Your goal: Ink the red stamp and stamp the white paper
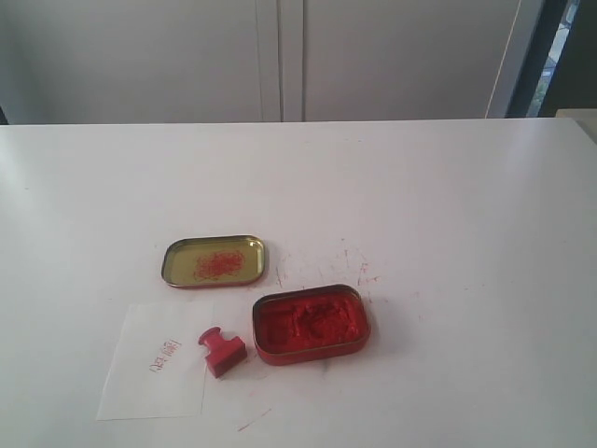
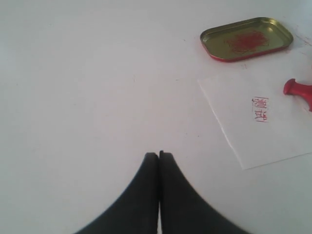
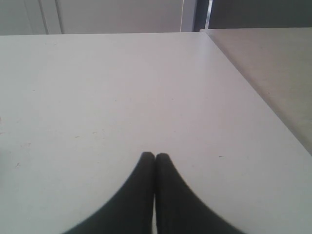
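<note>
The red stamp [image 1: 222, 351] lies on its side at the right edge of the white paper [image 1: 159, 369], close to the tin of red ink paste [image 1: 311, 324]. The paper carries one small red mark [image 1: 164, 356]. In the left wrist view the paper [image 2: 253, 122] and its mark [image 2: 261, 109] show, and only the stamp's knob [image 2: 296, 90] shows at the frame edge. My left gripper [image 2: 159, 155] is shut and empty over bare table, well away from the paper. My right gripper [image 3: 155, 156] is shut and empty over bare table too. Neither gripper appears in the exterior view.
A gold tin lid [image 1: 215, 260] with red smears lies behind the paper, also seen in the left wrist view as the lid [image 2: 246, 39]. Red scribbles [image 1: 340, 264] mark the tabletop near the tin. The table's right edge [image 3: 253, 87] runs beside my right gripper.
</note>
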